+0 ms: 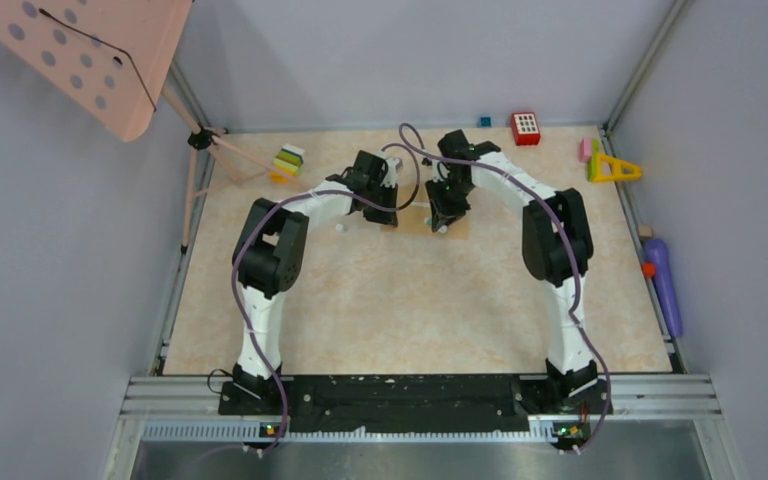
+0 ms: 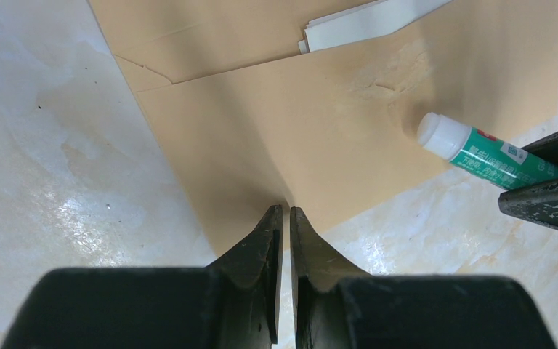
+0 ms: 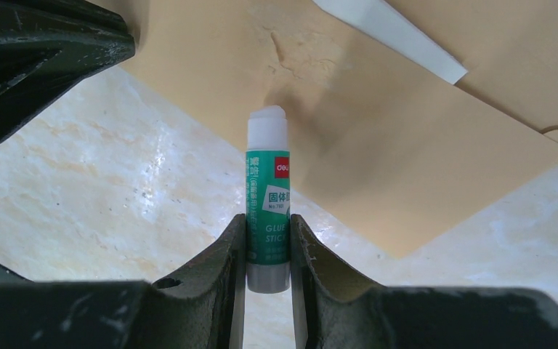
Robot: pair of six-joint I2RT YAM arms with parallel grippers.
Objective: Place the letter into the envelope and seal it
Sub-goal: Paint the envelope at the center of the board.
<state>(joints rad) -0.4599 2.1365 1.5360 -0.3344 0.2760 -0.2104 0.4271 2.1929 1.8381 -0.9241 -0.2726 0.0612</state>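
Note:
The tan envelope (image 2: 276,109) lies flat on the marbled table, its flap open away from me and its pocket wrinkled with a glue smear. The white letter (image 2: 363,22) pokes out of its mouth, also in the right wrist view (image 3: 399,33). My left gripper (image 2: 285,211) is shut on nothing, its tips at the envelope's near left corner. My right gripper (image 3: 267,222) is shut on a green glue stick (image 3: 267,196), whose white tip rests on the pocket. In the top view both grippers (image 1: 388,212) (image 1: 443,222) meet over the envelope (image 1: 457,229), mostly hiding it.
A pink perforated board (image 1: 90,50) on a stand leans over the back left. Coloured blocks (image 1: 288,162), a red block (image 1: 526,128), a yellow triangle (image 1: 613,168) and a purple cylinder (image 1: 663,285) sit along the back and right edges.

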